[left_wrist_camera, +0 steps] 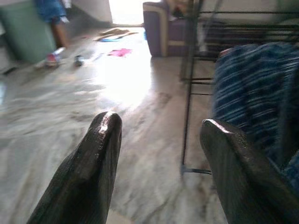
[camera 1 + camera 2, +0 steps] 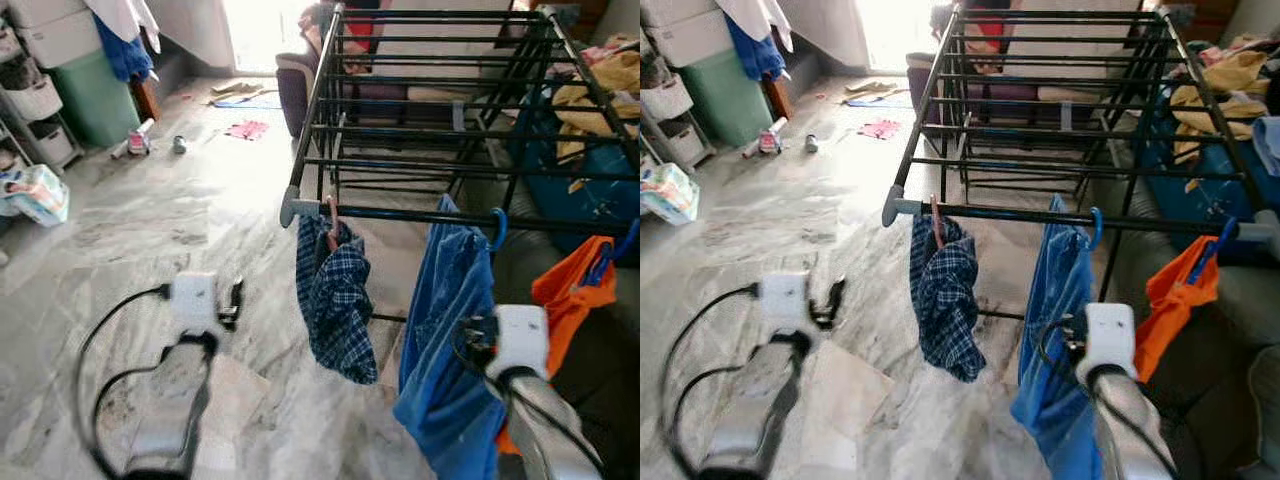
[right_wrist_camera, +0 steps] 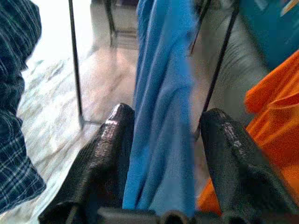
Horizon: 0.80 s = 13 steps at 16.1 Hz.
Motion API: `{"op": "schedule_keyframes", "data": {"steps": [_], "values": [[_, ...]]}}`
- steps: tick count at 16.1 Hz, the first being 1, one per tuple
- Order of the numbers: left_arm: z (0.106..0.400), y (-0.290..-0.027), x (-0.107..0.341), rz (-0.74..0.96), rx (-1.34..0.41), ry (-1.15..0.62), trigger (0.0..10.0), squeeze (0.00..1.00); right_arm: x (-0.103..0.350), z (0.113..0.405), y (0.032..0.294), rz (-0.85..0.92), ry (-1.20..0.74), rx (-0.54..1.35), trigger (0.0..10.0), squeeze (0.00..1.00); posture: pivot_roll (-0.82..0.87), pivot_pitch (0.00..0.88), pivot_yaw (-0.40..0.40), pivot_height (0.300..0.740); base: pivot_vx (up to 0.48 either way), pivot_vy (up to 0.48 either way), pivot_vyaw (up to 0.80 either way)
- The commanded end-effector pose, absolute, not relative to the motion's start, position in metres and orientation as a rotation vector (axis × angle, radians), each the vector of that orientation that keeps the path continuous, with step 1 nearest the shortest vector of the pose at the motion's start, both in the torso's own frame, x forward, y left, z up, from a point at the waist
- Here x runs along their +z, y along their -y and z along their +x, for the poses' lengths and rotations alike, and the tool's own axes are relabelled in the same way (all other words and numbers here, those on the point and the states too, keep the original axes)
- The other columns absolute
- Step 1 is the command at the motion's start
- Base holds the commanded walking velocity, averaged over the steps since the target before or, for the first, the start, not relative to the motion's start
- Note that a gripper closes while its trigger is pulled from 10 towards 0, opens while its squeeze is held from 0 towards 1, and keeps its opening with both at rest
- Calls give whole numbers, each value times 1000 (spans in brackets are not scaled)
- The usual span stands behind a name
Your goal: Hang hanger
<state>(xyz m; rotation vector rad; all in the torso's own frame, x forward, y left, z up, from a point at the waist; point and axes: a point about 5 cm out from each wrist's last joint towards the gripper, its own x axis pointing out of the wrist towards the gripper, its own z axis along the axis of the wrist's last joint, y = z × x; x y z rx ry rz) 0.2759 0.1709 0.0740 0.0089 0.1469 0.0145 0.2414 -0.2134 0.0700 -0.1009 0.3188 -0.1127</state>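
Three garments (image 2: 336, 300) hang from rack (image 2: 420, 215), seemingly on hangers.

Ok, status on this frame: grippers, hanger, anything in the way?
Left gripper open, empty, over floor. Right gripper open, blue garment between fingers. Blue hanger hooked on rack rail. Plaid shirt and orange garment hang either side.

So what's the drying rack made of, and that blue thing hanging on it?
The drying rack looks like dark painted metal: thin, straight, rigid bars with grey, probably plastic, corner caps. The blue garment looks like soft woven cloth, since it droops in loose folds from a blue hanger hook, likely plastic.
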Motion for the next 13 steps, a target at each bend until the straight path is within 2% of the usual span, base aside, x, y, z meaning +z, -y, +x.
{"op": "schedule_keyframes", "data": {"steps": [1,4,8,10,11,12,13], "values": [[275,-178,79,19,53,-138,10000,0,81,239,211,-114,-261,-133,10000,1000,-95,42,58,740,0,0,0],[269,-181,86,32,59,-122,10000,0,92,231,205,-102,-199,-130,10000,1000,-86,50,48,740,0,0,0],[235,-188,76,61,12,-180,10000,0,109,224,205,-106,-114,-101,10000,1000,-73,50,29,740,0,0,0],[232,-190,76,68,15,-185,10000,0,110,223,206,-121,-113,-100,10000,980,-70,44,22,740,0,0,0],[231,-190,75,73,12,-187,10000,0,109,223,207,-131,-115,-96,10000,678,-71,39,19,740,0,0,0],[230,-189,76,74,7,-192,10000,0,109,223,205,-141,-118,-85,10000,0,-70,33,16,740,0,0,0],[229,-189,76,74,2,-194,10000,0,108,225,204,-144,-116,-78,10000,0,-69,30,14,740,0,0,0]]}}
